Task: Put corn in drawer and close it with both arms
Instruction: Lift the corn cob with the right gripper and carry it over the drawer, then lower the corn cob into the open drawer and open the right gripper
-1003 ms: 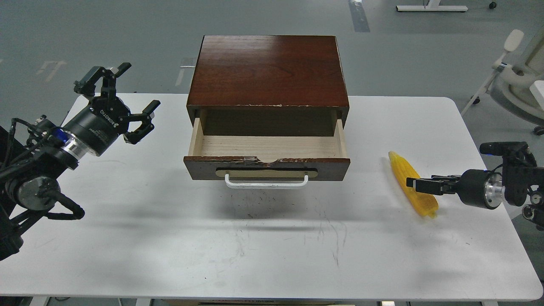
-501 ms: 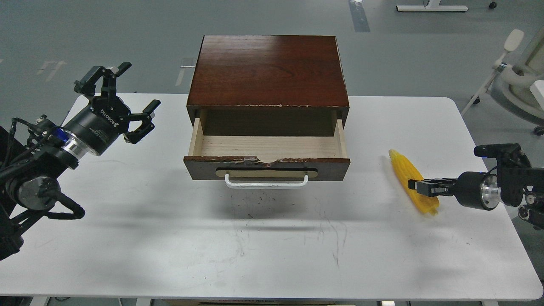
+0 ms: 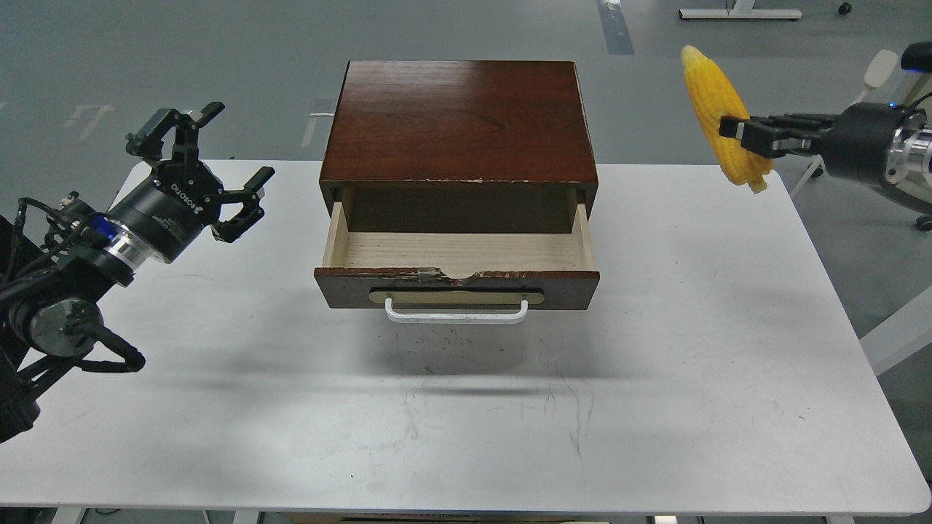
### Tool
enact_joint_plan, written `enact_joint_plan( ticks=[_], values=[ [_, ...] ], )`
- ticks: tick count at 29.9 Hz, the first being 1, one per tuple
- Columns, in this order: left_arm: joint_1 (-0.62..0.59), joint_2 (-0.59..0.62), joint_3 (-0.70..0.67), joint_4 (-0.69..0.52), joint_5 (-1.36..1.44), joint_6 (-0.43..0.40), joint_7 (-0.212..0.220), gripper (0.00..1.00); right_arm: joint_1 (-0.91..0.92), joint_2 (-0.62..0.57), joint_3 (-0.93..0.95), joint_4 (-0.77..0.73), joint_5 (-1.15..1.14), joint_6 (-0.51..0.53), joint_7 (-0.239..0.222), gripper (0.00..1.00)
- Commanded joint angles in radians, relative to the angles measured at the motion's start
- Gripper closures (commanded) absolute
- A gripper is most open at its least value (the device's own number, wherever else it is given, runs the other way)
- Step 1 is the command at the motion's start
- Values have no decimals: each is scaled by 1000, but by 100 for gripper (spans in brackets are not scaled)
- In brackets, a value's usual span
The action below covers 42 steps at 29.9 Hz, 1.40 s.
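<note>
Two black jointed robot arms, silver joint rings, loose black cables, white ROBOTIQ lettering on left black gripper (image 3: pixel 200 156), blue light

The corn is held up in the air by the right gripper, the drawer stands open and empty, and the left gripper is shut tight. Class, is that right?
Not quite. The head view shows the left gripper open, its fingers spread apart, holding nothing. The rest stands: the right gripper holds the corn in the air, and the drawer is open and empty.
</note>
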Motion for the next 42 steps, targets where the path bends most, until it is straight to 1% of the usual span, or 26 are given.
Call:
enact_joint_plan(
  ticks=[1,3,5,9,11,13,19,25,28,32,36,38,39,40,42],
  values=[
    [-3,2,-1,-5,0,0,0,0,145,100,-98,10,2,23,0,94],
    [-3,7,-1,-8,0,0,0,0,228,182,-168,10,1,23,0,94],
    [-3,18,-1,-10,0,0,0,0,311,311,-245,12,-5,20,0,94],
    [-3,21,-1,-10,0,0,0,0,360,442,-296,18,-16,1,0,94],
    [-3,22,-1,-10,0,0,0,0,371,524,-334,16,-43,-50,0,95],
    [-3,22,-1,-10,0,0,0,0,379,572,-369,16,-85,-99,0,95],
    [-3,24,-1,-10,1,0,0,0,380,654,-483,7,-160,-239,0,95],
    [-3,24,1,-10,1,0,0,0,362,695,-566,-4,-169,-317,0,96],
    [-3,24,1,-10,1,0,0,0,338,718,-584,-36,-169,-342,0,96],
    [-3,25,1,-10,1,0,0,0,310,727,-584,-44,-165,-345,0,95],
    [-3,28,1,-10,1,0,0,0,288,726,-587,-45,-165,-345,0,86],
    [-3,27,1,-10,1,0,0,0,281,724,-592,-45,-163,-345,0,77],
    [-3,25,1,-10,1,0,0,0,275,724,-598,-44,-160,-345,0,65],
    [-3,25,2,-10,1,0,0,0,273,724,-598,-44,-160,-345,0,63],
    [-3,24,1,-10,1,0,0,0,268,724,-598,-44,-159,-345,0,60]
  ],
)
